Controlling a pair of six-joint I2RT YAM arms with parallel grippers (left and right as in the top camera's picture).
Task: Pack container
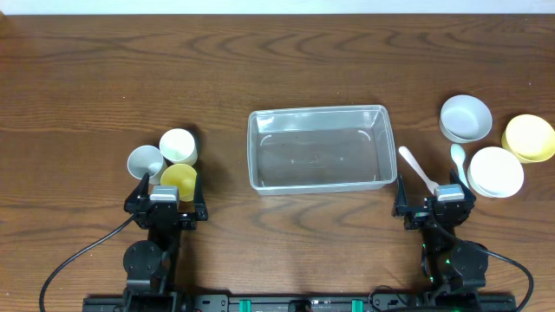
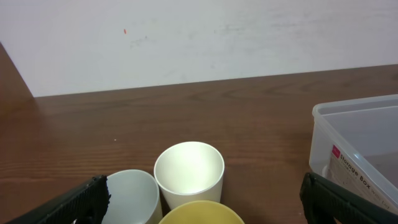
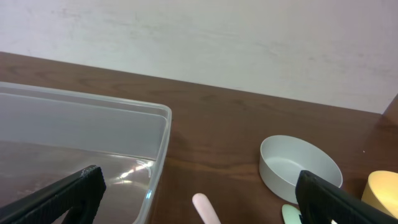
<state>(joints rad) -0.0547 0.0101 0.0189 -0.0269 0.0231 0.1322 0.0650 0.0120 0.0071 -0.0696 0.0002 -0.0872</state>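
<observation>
The clear plastic container (image 1: 318, 148) sits empty at the table's middle; it also shows in the left wrist view (image 2: 367, 143) and the right wrist view (image 3: 81, 143). Three cups stand at the left: a grey-white cup (image 1: 146, 162), a white cup (image 1: 178, 146) and a yellow cup (image 1: 179, 180). My left gripper (image 1: 165, 198) is open just in front of the yellow cup (image 2: 202, 213). My right gripper (image 1: 438, 198) is open over a pink spoon (image 1: 417, 170), with a pale green spoon (image 1: 458, 158) beside it.
At the right stand a grey-white bowl (image 1: 466, 118), a white bowl (image 1: 495, 172) and a yellow bowl (image 1: 529, 137). The grey-white bowl also shows in the right wrist view (image 3: 298, 168). A pale wall borders the table's far edge.
</observation>
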